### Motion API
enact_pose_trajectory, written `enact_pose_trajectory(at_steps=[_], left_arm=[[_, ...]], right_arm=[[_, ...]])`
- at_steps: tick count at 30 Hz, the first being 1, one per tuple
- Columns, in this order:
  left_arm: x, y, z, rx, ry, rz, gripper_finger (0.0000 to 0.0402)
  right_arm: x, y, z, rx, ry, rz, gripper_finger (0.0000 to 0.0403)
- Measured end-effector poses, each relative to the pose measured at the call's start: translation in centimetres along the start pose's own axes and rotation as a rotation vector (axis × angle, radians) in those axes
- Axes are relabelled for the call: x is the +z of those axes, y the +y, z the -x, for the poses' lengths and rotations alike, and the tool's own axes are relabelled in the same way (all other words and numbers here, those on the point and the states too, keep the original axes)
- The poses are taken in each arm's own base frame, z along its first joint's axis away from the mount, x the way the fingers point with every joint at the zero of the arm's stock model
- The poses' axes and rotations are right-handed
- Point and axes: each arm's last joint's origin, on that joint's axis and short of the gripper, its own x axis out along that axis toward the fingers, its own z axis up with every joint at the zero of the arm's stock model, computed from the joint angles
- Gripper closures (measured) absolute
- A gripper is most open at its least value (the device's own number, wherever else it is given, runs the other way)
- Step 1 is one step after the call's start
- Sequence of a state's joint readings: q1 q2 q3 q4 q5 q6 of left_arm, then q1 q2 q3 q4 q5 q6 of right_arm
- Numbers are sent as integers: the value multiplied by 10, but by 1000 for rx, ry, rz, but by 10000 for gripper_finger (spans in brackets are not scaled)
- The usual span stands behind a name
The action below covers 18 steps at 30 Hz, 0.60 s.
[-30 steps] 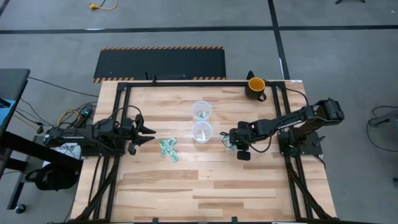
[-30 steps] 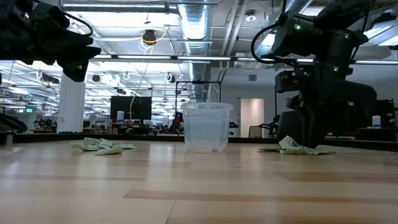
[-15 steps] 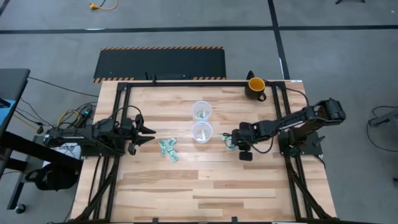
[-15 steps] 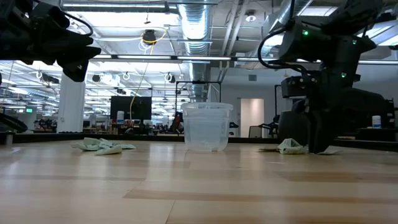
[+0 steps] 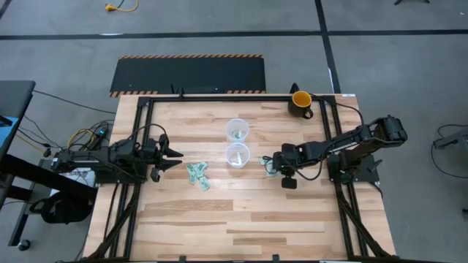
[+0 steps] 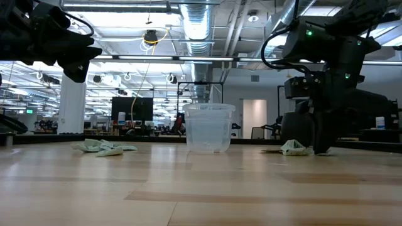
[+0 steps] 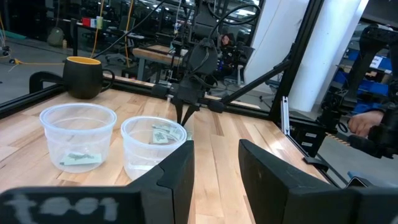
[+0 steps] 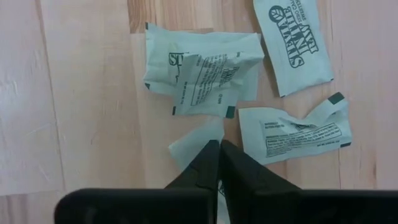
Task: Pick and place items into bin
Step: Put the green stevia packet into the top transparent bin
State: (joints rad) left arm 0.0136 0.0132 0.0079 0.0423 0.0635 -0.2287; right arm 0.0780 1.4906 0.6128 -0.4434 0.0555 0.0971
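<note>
Your packets lie in two groups on the bench (image 5: 241,219): one cluster of green-and-white packets (image 5: 197,176) sits left of the two clear tubs, and a second cluster (image 8: 249,93) lies on the bare wood to the right of the tubs, where your right gripper (image 8: 219,152) is down at the bench. In the right wrist view its jaws are pressed together, tips meeting on a small pale packet (image 8: 196,142) at the near edge of that cluster; you cannot tell whether the packet is actually pinched or only touched. Around it lie a crumpled packet (image 8: 202,74), a flat printed one (image 8: 292,43) and a creased one (image 8: 295,132). In the low view the same gripper (image 6: 320,147) stands upright just beside the packets (image 6: 293,148). The nearer clear tub (image 5: 238,155) and the farther one (image 5: 238,131) stand close together mid-bench, each with a packet or two inside. Your left gripper (image 5: 178,154) hovers above the bench near the left cluster, jaws partly apart and holding nothing. A dark mug (image 5: 300,101) with a yellow inside sits at the far right corner.
</note>
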Motion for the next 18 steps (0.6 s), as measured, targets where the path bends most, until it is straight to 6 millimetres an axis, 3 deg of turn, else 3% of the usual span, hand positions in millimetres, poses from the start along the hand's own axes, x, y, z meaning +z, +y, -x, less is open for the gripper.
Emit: enact_pose_trajectory(at_steps=[7, 18], left_arm=[[0, 0, 0, 0, 0, 0, 287], [0, 0, 0, 0, 0, 0, 288]], right_arm=[[3, 0, 2, 2, -2, 0, 400], [21, 2, 22, 38, 41, 24, 400]])
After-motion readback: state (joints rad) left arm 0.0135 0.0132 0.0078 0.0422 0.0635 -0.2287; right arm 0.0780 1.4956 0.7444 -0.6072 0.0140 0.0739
